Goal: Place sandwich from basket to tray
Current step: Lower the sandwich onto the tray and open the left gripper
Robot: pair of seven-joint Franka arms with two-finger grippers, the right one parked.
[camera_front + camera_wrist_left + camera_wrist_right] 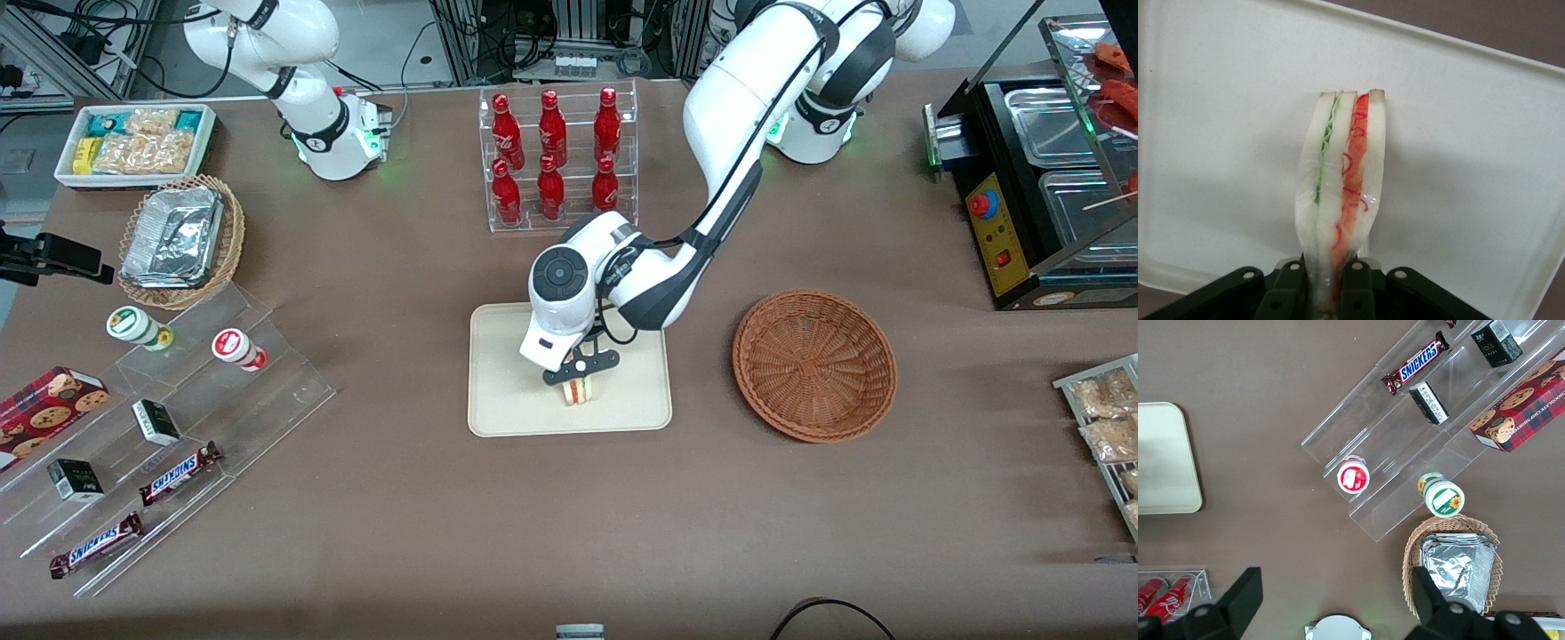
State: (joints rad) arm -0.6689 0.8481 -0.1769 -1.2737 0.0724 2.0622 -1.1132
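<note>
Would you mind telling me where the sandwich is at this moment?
The sandwich is over the tray, pinched in the left arm's claw, in the part of the tray nearer the front camera. The basket beside the tray holds nothing.

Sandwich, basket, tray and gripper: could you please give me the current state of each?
sandwich: upright on edge over the tray, pinched by the gripper.
basket: empty, beside the tray.
tray: flat on the table, nothing on it but the sandwich.
gripper: above the tray, shut on the sandwich.
</note>
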